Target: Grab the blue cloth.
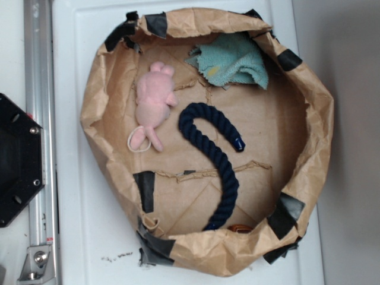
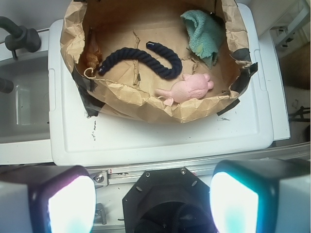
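Nothing is done yet; the blue cloth [image 1: 232,61] lies untouched (crumpled against the paper wall [image 1: 314,119]); the end effector [image 2: 151,204] gapes wide, empty, well apart.

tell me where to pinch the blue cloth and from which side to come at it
Pinch the raised, bunched fold near the middle of the blue cloth, coming straight down from above. It lies crumpled against the paper wall, so a sideways approach looks blocked there, while the gripper stands open and well clear.
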Controlling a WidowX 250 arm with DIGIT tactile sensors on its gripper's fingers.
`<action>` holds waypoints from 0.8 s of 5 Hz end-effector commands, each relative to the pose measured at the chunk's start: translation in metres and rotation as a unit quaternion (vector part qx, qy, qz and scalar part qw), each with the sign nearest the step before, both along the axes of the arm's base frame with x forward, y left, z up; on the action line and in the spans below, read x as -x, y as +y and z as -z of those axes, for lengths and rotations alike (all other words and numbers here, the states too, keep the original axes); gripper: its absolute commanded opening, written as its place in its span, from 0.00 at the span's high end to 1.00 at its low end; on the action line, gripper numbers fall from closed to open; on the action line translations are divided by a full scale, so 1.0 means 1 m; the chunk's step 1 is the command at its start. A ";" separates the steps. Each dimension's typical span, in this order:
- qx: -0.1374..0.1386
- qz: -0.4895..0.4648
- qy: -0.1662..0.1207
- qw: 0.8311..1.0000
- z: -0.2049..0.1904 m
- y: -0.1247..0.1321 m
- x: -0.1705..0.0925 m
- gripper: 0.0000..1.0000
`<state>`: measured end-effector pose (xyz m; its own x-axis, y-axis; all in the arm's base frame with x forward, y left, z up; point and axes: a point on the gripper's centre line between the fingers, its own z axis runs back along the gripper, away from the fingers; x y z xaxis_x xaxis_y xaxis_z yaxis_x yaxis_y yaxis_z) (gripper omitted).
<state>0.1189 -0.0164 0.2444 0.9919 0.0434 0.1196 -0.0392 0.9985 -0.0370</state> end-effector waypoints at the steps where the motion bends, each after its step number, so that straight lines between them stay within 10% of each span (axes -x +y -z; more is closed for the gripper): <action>1: 0.000 0.000 0.000 1.000 0.000 0.000 0.000 0.00; 2: -0.029 -0.026 0.018 0.999 0.039 0.011 -0.050 0.00; 4: -0.035 -0.171 -0.034 0.984 0.077 0.030 -0.111 0.00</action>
<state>0.2296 0.0040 0.1591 0.9193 0.3457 0.1883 -0.3567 0.9338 0.0271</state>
